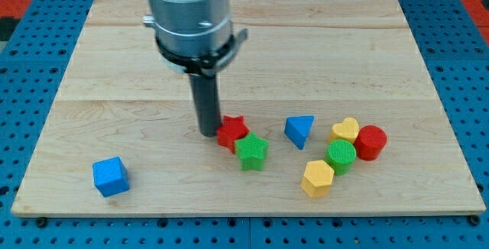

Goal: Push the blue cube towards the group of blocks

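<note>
So the small blue plastic cube [111, 176] sits alone near the pale wooden worktop's [107, 58] bottom-left corner in the view, well apart from everything else. My tip [208, 132] is down on the wood, touching the left side of the red plastic star [231, 132], with a green star [251, 152] right against that. There's no pincer on this rig, just the dark rod. Further right: blue triangular block [299, 130], yellow heart [345, 130], red cylinder [370, 142], green cylinder [341, 156], yellow hexagon [317, 178].
</note>
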